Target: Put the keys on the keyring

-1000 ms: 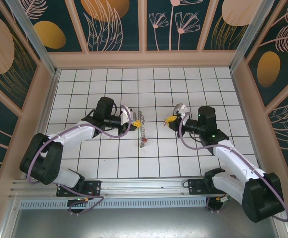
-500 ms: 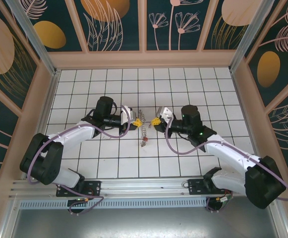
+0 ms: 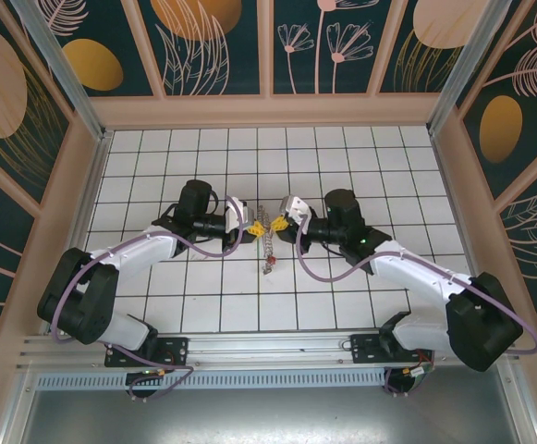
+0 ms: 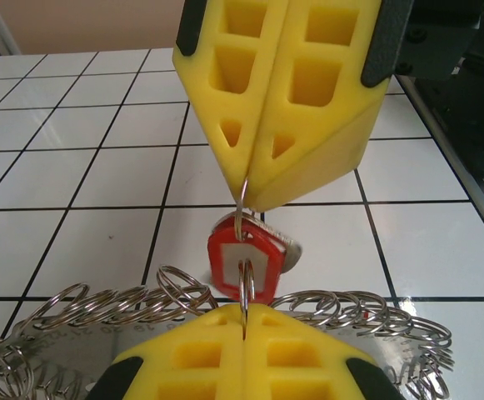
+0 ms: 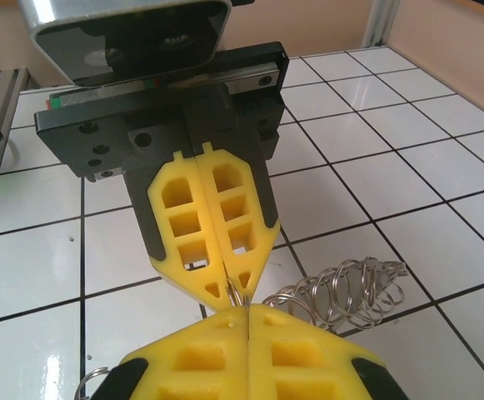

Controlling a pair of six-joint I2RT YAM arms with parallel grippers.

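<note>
- The large silvery metal keyring hoop, fringed with small rings, hung from my left pincer, above the table.
- My left pincer and right pincer stood tip to tip, each clamped shut on one thin wire ring.
- The small red-headed key hung from that ring, between the tips.

"What's different from a second ago?"

"The right gripper has swung in leftward. It was well apart from the left gripper, and now their yellow tips come nearly nose to nose above the keyring."

"And the arm behind it?"

"Its forearm has followed and stretched out to the left, so it now slants in toward the middle"
</note>
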